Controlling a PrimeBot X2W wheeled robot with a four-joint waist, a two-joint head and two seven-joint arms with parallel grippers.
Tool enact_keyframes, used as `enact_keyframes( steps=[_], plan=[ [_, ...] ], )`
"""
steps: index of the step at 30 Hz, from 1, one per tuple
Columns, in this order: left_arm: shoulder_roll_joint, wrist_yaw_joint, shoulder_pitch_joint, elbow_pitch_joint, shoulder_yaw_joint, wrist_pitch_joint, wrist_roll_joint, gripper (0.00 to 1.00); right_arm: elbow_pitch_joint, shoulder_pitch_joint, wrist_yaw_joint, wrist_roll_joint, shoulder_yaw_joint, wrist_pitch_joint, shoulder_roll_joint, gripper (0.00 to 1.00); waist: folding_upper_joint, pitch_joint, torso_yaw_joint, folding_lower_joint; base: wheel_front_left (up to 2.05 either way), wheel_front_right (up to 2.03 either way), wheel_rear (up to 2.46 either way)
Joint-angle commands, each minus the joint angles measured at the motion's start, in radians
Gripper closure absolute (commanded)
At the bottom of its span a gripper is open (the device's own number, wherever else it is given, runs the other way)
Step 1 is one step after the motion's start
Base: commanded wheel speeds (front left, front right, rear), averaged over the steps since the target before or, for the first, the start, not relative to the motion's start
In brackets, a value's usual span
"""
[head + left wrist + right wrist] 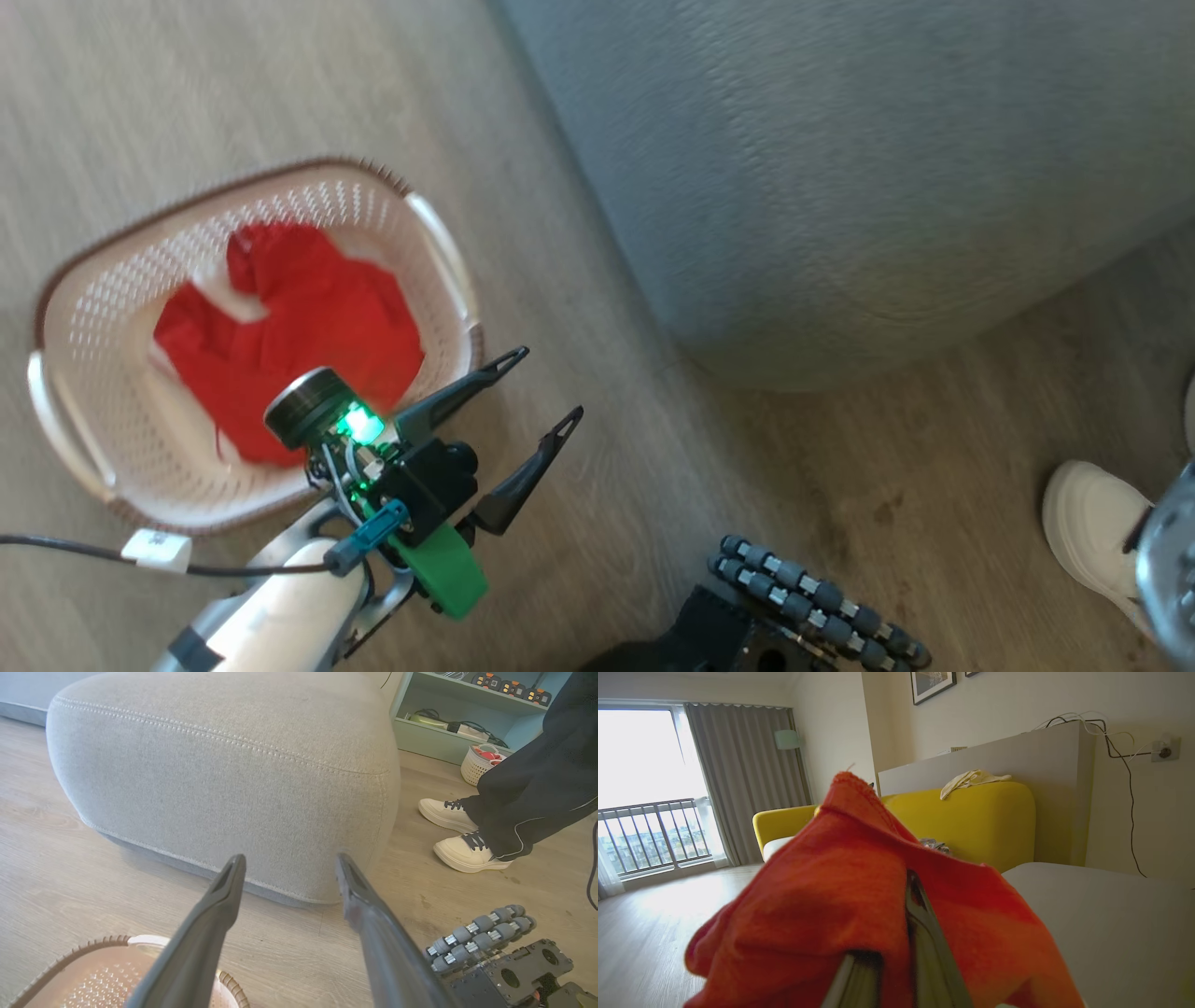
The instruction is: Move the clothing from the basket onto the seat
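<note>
**Right gripper** [920, 924]: fingers pressed together, pinching a red garment [840, 882] that drapes over them at centre frame.

**Left gripper** [546, 385]: fingers spread, holding nothing, at lower centre beside the basket [439, 252].

**Second red garment** [299, 327]: lies in the basket, centre left.

**Seat** [840, 187]: upper right, bare, apart from the basket.

**Recommendation:** in my judgement the step is the carry.
- Release only once the cloth hangs over the cushion top, well inside the rounded edge, so it cannot slide to the floor.
- Mind the person's shoe [1092, 509] at lower right.
</note>
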Motion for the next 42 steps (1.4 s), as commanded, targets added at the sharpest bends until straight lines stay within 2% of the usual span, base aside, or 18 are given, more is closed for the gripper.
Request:
enact_keyframes(
  steps=[1, 6, 13, 16, 21, 29, 30, 31, 32, 42],
  plan=[
    [0.014, -0.001, -0.019, -0.040, 0.018, -0.005, 0.003, 0.00, 0.001, -0.034, 0.007, -0.003, 0.012, -0.006, -0.031, 1.00, 0.0001, 0.050, 0.050, -0.0003, 0.00, 0.00, 0.00],
    [0.025, -0.001, -0.029, -0.056, 0.019, -0.005, 0.003, 0.00, 0.220, -0.176, 0.007, -0.008, -0.015, -0.006, -0.116, 1.00, 0.0001, 0.095, 0.106, -0.0003, 0.00, 0.00, 0.00],
    [0.009, -0.001, -0.040, -0.067, 0.037, -0.005, 0.009, 0.00, 0.483, -0.293, 0.007, -0.117, -0.172, -0.006, -0.202, 1.00, 0.0001, 0.135, 0.170, -0.0003, 0.00, 0.00, 0.00],
    [0.004, -0.001, -0.042, -0.069, 0.038, -0.005, 0.009, 0.00, 0.578, -0.307, 0.007, -0.186, -0.227, -0.006, -0.210, 1.00, 0.0001, 0.143, 0.187, -0.0003, 0.00, 0.00, 0.00],
    [-0.004, -0.001, -0.040, -0.066, 0.054, -0.005, 0.012, 0.00, 0.702, -0.330, 0.007, -0.262, -0.243, 0.009, -0.198, 1.00, 0.0001, 0.152, 0.199, -0.0003, 0.00, 0.00, 0.00],
    [-0.005, -0.001, -0.040, -0.064, 0.060, -0.005, 0.015, 0.00, 0.755, -0.337, 0.007, -0.332, -0.287, 0.003, -0.200, 1.00, 0.0001, 0.153, 0.199, -0.0003, 0.00, 0.00, 0.00],
    [-0.005, -0.001, -0.040, -0.063, 0.060, -0.005, 0.016, 0.00, 0.758, -0.337, 0.007, -0.339, -0.295, 0.002, -0.201, 0.88, 0.0001, 0.151, 0.198, -0.0003, 0.00, 0.00, 0.00],
    [-0.007, -0.001, -0.040, -0.061, 0.060, -0.005, 0.016, 0.00, 0.759, -0.334, 0.007, -0.348, -0.302, 0.000, -0.202, 0.40, 0.0001, 0.147, 0.197, -0.0003, 0.00, 0.00, 0.00],
    [-0.008, -0.001, -0.041, -0.060, 0.058, -0.005, 0.017, 0.00, 0.760, -0.331, 0.007, -0.358, -0.308, -0.001, -0.203, 0.00, 0.0001, 0.143, 0.196, -0.0003, 0.00, 0.00, 0.00],
    [-0.058, -0.001, -0.041, -0.027, 0.049, -0.005, -0.006, 0.00, 0.764, -0.280, 0.007, -0.463, -0.338, -0.005, -0.204, 0.00, 0.0001, 0.038, 0.205, -0.0003, 0.00, 0.00, 0.00]
  ],
)
